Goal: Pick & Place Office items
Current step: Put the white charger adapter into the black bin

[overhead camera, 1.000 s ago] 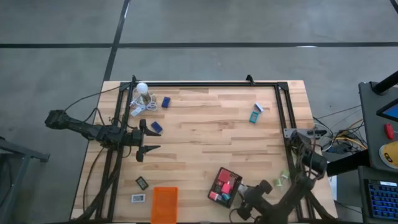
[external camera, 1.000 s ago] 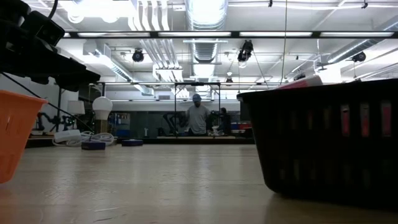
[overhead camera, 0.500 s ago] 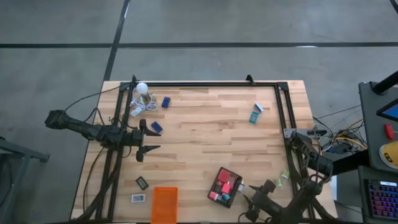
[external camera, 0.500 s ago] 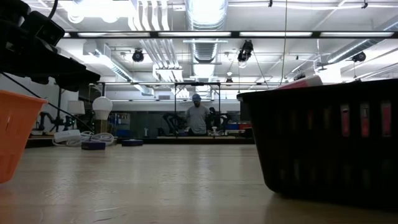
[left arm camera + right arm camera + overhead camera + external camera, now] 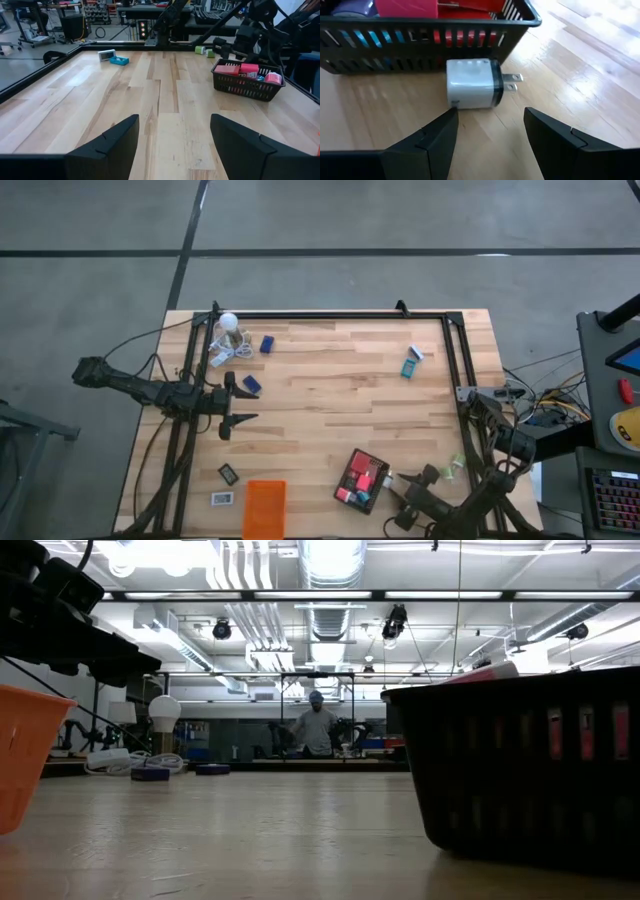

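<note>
We have the right pincer (image 5: 487,142) low at the lower right of the high view, its fingers spread apart and holding nothing, facing a small white charger plug (image 5: 472,84) that lies on the table (image 5: 340,405) just beside the black basket (image 5: 430,30). In our judgement the step in hand is picking up this plug.

To do it well, we should keep the fingers wide, centre them on the white body rather than on the metal prongs (these point along the basket wall, toward the right of the wrist frame), and come down without nudging the basket wall, which the plug seems almost to touch. Then we close on the two flat sides.

The basket already holds pink and red pieces. Other office items remain scattered: a teal box (image 5: 410,365) at the upper right, dark blue blocks (image 5: 267,344) at the upper left.

The left pincer (image 5: 240,406) waits at the left edge, open and empty.
</note>
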